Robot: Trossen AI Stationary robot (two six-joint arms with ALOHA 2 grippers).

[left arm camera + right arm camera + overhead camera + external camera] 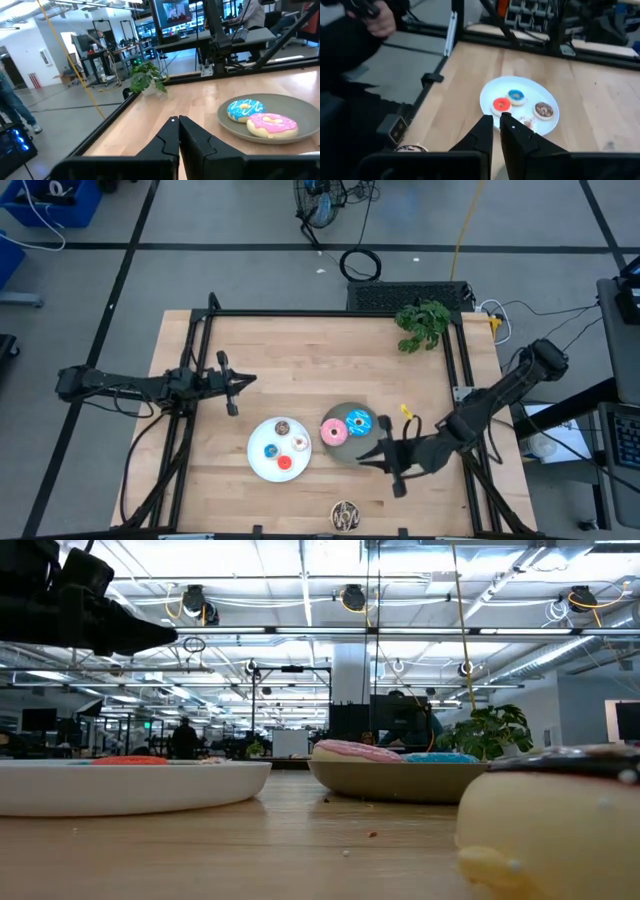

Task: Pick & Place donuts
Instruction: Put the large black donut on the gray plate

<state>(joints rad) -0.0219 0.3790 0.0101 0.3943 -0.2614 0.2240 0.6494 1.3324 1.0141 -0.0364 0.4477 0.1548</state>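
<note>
Currently nothing is held: the right gripper (368, 452), fingers together, hovers beside the round grey plate (347, 412) carrying the pink frosted donut (334, 431) and blue sprinkled donut (359, 422). Four tiny donuts sit on the round white plate (257, 458) beside it. The dark chocolate donut (345, 515), near the grey plate, seems next, requiring opening first. The left gripper (233, 383) waits, fingers together, well apart.

Four tiny donuts (282, 445) on white plate (256, 463), two on grey plate (345, 413)

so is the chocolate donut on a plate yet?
No. The chocolate donut lies on bare table near the front edge, apart from both plates.
</note>
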